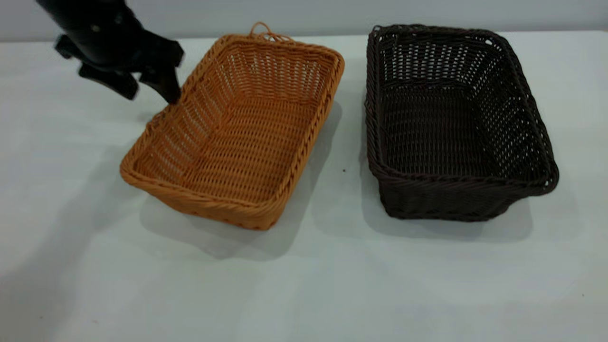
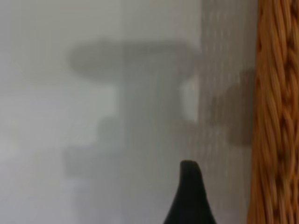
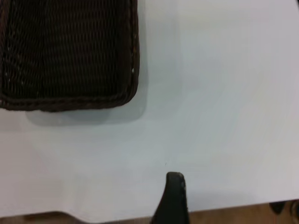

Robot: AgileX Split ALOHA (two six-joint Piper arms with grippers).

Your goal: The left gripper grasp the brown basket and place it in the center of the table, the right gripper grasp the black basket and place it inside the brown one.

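The brown basket [image 1: 237,128] sits left of the table's [image 1: 332,285] centre, turned at an angle. My left gripper [image 1: 151,94] is open at the basket's far left long side. One finger is near the outside of the braided rim and the other is farther out over the table. In the left wrist view one fingertip [image 2: 189,186] shows beside the rim [image 2: 275,116], with a gap between them. The black basket [image 1: 451,123] stands to the right, empty. Its corner shows in the right wrist view [image 3: 65,51]. Only one fingertip [image 3: 174,186] of my right gripper shows there, above the table edge and away from the black basket.
A strip of bare table runs between the two baskets. The table's front half holds nothing but shadows. In the right wrist view the table's edge [image 3: 224,209] shows, with a brown floor beyond it.
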